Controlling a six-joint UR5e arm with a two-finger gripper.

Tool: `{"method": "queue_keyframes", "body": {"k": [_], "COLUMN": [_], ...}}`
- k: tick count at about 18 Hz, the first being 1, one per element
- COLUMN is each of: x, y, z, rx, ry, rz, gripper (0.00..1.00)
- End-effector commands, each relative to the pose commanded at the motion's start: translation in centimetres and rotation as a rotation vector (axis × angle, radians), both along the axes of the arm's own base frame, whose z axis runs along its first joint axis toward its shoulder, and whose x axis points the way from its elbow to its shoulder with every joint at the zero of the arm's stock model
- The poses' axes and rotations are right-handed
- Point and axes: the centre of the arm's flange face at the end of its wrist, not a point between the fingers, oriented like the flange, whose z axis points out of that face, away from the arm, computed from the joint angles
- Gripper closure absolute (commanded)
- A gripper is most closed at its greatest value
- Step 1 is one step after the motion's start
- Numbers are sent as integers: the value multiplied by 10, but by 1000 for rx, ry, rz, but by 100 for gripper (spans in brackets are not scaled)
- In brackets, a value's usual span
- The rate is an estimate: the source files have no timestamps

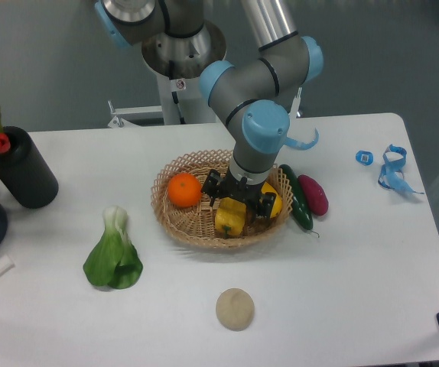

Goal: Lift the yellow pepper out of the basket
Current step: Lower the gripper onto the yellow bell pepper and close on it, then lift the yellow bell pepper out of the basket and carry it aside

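Yellow pepper [230, 218]: sitting in basket [175, 222], beside orange [183, 190]. Gripper [239, 200]: straddling pepper; apart, not clamped.

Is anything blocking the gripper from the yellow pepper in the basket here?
Nothing visible. The gripper is already down at the yellow pepper in the basket; the orange sits clear to one side.

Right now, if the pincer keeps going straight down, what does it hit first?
The yellow pepper. The pincer points down into the basket with its fingers either side of the pepper's top. Contact isn't clear from this single view; below the pepper is the basket floor.
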Motion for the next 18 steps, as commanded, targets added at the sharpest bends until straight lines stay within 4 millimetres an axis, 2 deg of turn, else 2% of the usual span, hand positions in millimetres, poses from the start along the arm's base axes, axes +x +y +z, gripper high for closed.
{"method": "queue_keyframes", "body": {"k": [3, 5, 9, 18], "x": [-1, 1, -1, -1], "y": [1, 3, 5, 5], "z": [-3, -5, -1, 7], "rx": [4, 2, 9, 13], "ry": [3, 1, 7, 11], "rz": [0, -8, -6, -6], "gripper": [13, 30, 53, 57]}}
